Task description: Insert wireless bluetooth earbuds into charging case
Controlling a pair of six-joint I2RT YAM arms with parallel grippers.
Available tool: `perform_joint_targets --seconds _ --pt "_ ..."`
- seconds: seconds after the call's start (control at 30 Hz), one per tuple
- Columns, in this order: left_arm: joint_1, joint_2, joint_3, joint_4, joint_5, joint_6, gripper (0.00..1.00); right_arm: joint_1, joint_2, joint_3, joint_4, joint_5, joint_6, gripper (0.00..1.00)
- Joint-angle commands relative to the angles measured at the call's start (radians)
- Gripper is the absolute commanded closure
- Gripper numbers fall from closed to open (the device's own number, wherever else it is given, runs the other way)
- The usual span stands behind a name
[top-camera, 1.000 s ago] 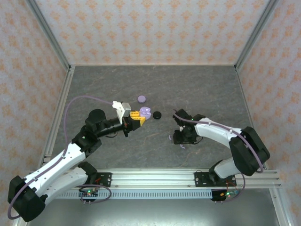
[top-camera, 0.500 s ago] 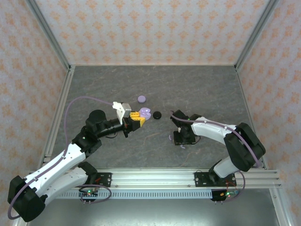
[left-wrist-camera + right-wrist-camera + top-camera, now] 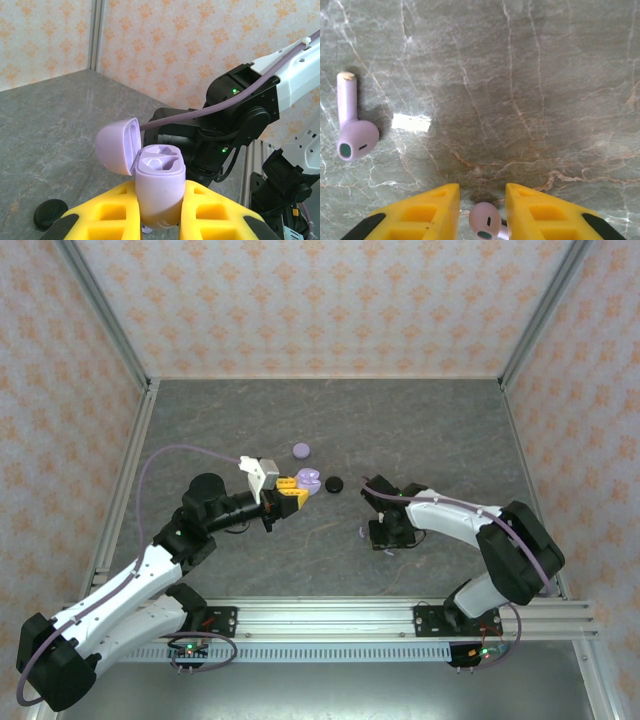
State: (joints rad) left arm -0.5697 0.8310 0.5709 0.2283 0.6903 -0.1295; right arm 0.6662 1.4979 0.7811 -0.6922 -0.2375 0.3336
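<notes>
Stretching wall to wall under your two arms, the grey marbled counter (image 3: 420, 430) is carrying everything in play. Your left arm (image 3: 150, 570) is reaching toward the middle, and its left end effector (image 3: 160, 210) is clamping the lavender charging case (image 3: 159, 175) upright between its yellow fingers (image 3: 100, 215). The case is sitting above the counter with its lid (image 3: 117, 145) flipped open to one side and both sockets showing. Your right arm (image 3: 450, 518) is bending in from the other side, pressing the right end effector (image 3: 481, 200) down close to the stone. Its fingers are standing a little apart, with one pale lavender earbud (image 3: 485, 220) lying between them; you cannot tell whether they are touching it. A lavender disc (image 3: 301, 451) and a black disc (image 3: 334, 484) are resting near the held case. A second lavender earbud (image 3: 352, 132) is lying loose on the counter, stem pointing away, off to the left in the right wrist view.
</notes>
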Motion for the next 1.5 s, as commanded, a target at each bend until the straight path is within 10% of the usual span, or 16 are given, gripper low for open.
perform_joint_targets --seconds 0.0,0.63,1.47 --pt "-0.006 -0.009 0.008 0.029 -0.017 0.009 0.90 0.012 -0.029 -0.013 -0.066 0.008 0.016 0.70" --pt "-0.007 -0.005 0.003 0.060 -0.021 -0.010 0.90 0.009 -0.188 -0.025 0.099 -0.052 0.055 0.80" --pt "-0.010 0.006 0.006 0.258 -0.144 -0.059 0.90 0.041 -0.390 0.233 0.949 -0.329 0.359 0.80"
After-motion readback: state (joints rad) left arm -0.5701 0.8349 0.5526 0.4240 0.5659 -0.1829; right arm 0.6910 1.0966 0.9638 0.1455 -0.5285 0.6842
